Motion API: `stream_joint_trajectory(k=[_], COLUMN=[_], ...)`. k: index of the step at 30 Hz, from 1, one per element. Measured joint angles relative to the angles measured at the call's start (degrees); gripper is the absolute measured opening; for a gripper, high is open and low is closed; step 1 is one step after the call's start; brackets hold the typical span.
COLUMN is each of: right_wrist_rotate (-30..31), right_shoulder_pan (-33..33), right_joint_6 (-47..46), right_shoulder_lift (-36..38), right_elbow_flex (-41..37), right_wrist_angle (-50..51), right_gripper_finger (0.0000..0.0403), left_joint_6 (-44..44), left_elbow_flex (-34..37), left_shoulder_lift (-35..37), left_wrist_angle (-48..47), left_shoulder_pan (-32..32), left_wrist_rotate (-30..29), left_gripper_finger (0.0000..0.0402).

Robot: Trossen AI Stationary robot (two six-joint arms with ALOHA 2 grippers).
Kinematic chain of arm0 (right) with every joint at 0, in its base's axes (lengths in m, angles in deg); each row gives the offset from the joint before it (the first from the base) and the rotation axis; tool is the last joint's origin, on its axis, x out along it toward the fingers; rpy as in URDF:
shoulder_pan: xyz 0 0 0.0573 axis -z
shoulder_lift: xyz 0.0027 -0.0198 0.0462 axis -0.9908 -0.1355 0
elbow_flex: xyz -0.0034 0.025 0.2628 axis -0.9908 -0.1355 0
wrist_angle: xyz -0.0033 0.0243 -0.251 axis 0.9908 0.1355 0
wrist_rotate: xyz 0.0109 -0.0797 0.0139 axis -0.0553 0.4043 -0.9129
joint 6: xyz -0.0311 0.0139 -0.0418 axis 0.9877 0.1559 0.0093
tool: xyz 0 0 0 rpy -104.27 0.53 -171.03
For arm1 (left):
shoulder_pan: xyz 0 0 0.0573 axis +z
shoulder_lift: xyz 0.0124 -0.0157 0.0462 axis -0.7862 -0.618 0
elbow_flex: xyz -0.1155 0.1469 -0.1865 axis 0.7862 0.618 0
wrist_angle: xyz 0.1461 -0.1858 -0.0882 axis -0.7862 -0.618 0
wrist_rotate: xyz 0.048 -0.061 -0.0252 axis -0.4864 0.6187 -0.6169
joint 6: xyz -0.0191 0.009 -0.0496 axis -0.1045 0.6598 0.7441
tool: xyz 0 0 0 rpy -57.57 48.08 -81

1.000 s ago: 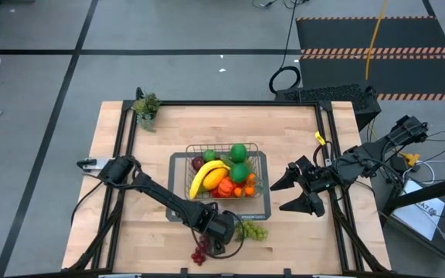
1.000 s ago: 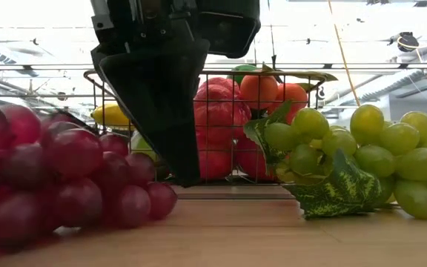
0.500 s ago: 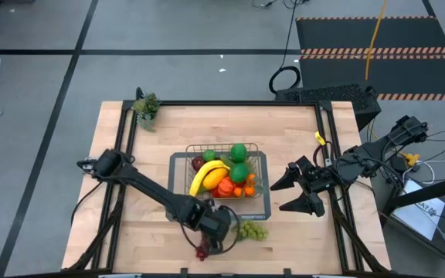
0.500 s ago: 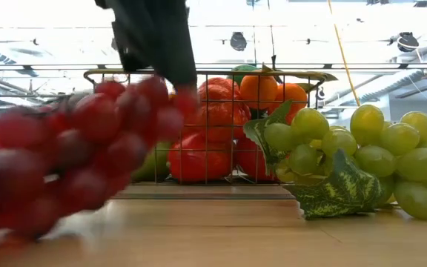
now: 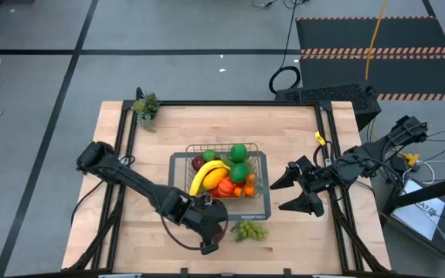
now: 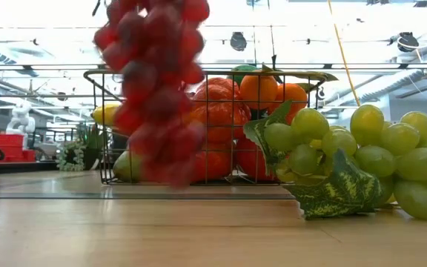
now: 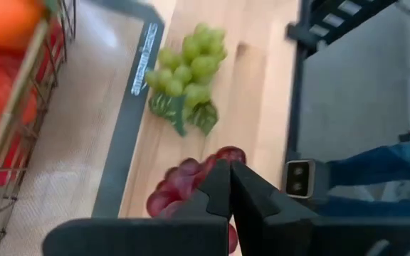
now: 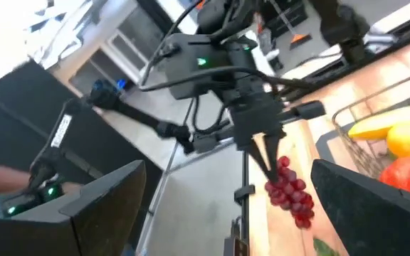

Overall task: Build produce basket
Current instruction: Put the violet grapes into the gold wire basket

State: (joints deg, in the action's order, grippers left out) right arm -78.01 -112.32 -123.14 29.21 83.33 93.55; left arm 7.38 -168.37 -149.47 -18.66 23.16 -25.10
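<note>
**Red grapes in the air, basket next**

Grapes first, on the left: the left claw [image 8: 260, 151] is pinched tight on the stem end of the red grape bunch [image 6: 154, 81], which hangs clear of the table [image 5: 130, 154] near its front edge. In the low view the bunch dangles in front of the basket [image 6: 95, 78], and it looks blurred there, so it is probably swinging. In the left wrist view the fingers [image 7: 216, 188] meet with the red grapes showing just beyond their tips.

To do this step well, I would let the swing die down before travelling, then carry the bunch high enough that its lowest grapes pass over the wire wall rather than catching it. The basket is already crowded: banana [image 5: 207, 176], green balls [image 5: 239, 152], red fruit and oranges fill most of it. The bunch is limp and will drape wherever it lands, so the best spot seems to be on top of the pile towards the middle, lowered until it rests and only then released, lest it slide over the low rim.

Just beside the basket's front corner lies the green grape bunch [image 5: 251, 230], not yet loaded; the carry should steer clear of it.

Farther right, the right claw [image 5: 294, 193] waits with its fingers spread wide, empty, near the basket's right side.
</note>
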Motion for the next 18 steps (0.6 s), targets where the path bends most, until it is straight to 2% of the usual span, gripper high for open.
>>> stream_joint_trajectory(k=[3, 13, 18], right_wrist_rotate=[2.9, 2.8, 3.2], right_shoulder_pan=[0.0, 0.0, 0.3], right_joint_6=[-2.0, 0.2, 0.8], right_shoulder_lift=[0.0, 0.0, 0.0], right_elbow_flex=[0.0, 0.0, 0.0], right_wrist_angle=[-0.3, -0.3, -0.3], right_gripper_finger=[0.0393, 0.0393, 0.0393], left_joint_6=[-0.3, -2.2, -6.5], left_elbow_flex=[0.0, -0.8, -4.6], left_shoulder_lift=[2.4, 10.2, 11.2], left_wrist_angle=[0.7, 0.5, 0.5], left_shoulder_pan=[-0.7, -0.7, 0.7], left_wrist_rotate=[-2.1, -10.0, -10.5], left_gripper_finger=[0.0001, 0.0, 0.0])
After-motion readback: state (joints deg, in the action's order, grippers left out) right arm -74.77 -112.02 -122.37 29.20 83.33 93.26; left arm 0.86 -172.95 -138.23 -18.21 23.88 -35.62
